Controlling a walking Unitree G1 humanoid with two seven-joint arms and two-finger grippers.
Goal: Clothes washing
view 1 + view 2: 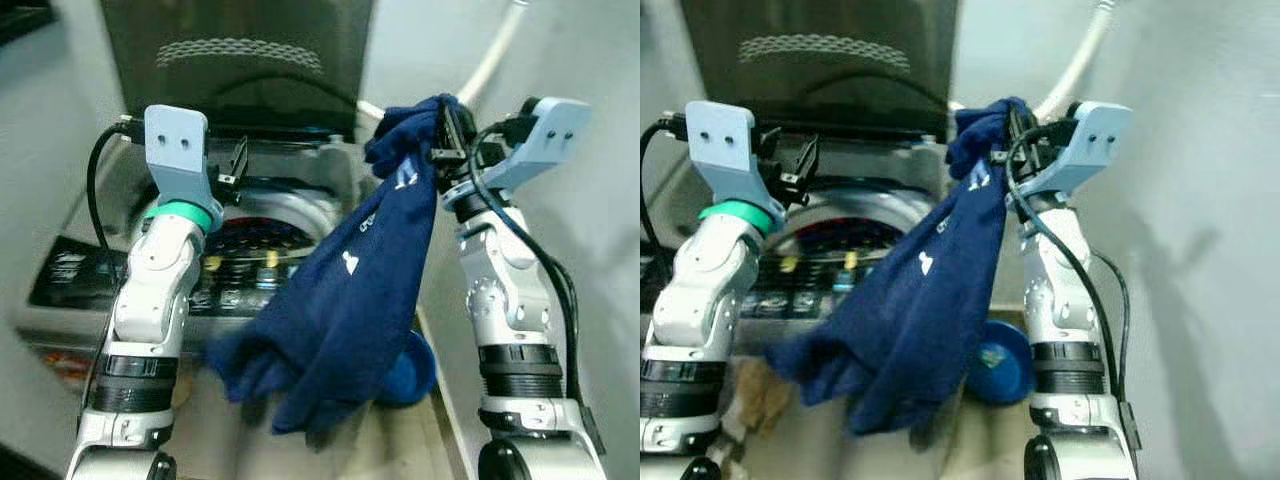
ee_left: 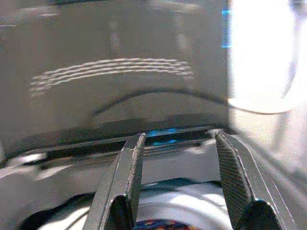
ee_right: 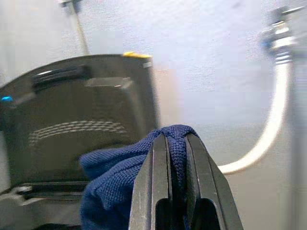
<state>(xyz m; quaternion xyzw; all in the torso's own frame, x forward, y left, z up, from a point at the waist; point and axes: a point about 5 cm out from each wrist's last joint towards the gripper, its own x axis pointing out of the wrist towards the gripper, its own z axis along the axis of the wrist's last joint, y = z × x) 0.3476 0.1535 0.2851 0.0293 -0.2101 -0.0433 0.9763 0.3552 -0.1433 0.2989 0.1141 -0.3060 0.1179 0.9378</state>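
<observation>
Navy knit garment (image 1: 345, 290), soft and floppy, hung from the right hand (image 1: 450, 135), which was clenched on a bunched fold at its top edge. In the right wrist view the fabric (image 3: 120, 187) was pinched between the two black fingers (image 3: 152, 191), jaws nearly closed on it. The rest draped down in front of the washer (image 1: 300, 190), its lower hem well below the rim of the open drum (image 1: 255, 240), across the washer's front middle. It carried small white marks.

Handling call: light, limp, no stiffness, so it would swing and fold on any move. The knit looked grippy, so slip risk seemed low with that much cloth in the pinch. A single-point hold left a long tail, which could snag on the rim or miss the drum unless raised above it.

Left hand (image 1: 232, 165) sat over the washer's back left area, released and holding nothing; the left wrist view showed its fingers (image 2: 127, 182) spread apart, facing the raised lid (image 2: 115, 72). It could take the hanging tail lower down to guide it in.

The drum already held coloured items. A white hose (image 1: 495, 55) ran up the wall behind the right arm.
</observation>
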